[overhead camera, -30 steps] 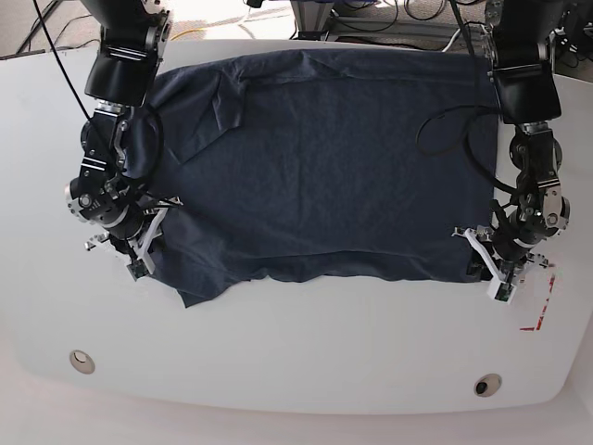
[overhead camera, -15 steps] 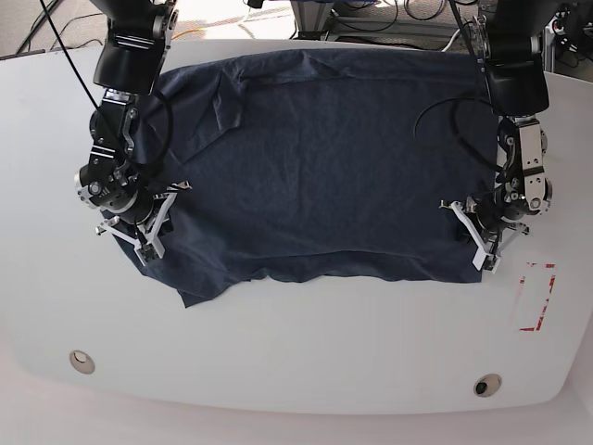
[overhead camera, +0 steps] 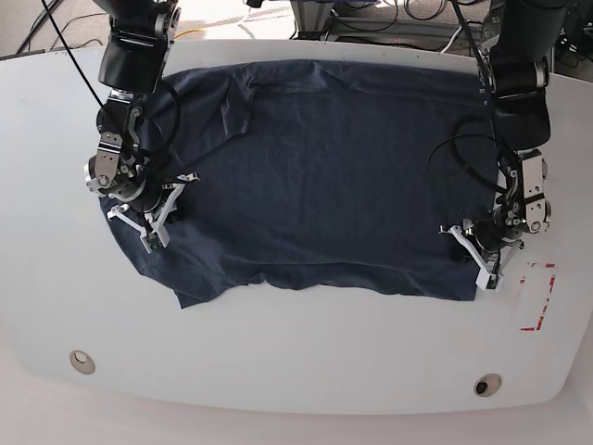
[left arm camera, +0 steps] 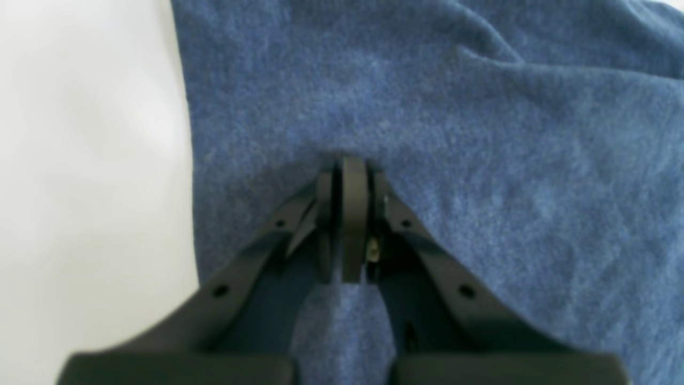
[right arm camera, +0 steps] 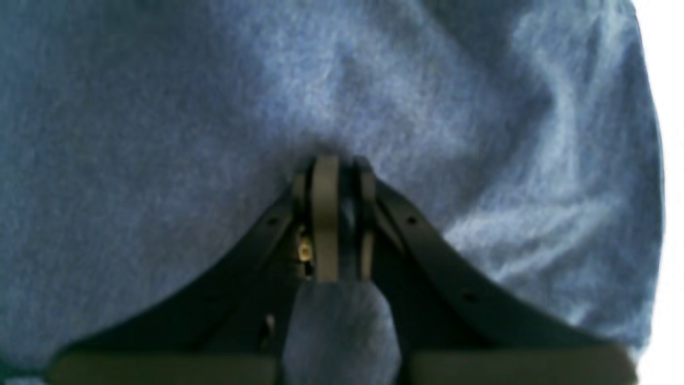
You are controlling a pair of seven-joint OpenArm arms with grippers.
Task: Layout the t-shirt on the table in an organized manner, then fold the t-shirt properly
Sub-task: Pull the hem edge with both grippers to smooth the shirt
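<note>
Left gripper, frame right, pinches the t-shirt tight; right gripper, frame left, clamps cloth too; table beneath.

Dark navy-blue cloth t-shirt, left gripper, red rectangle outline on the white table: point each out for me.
Dark navy-blue cloth t-shirt [overhead camera: 324, 176]: base view, middle of the body.
Left gripper [left arm camera: 352, 176]: left wrist view, between the closed fingertips.
Red rectangle outline [overhead camera: 548, 295]: base view, its right side.
</note>
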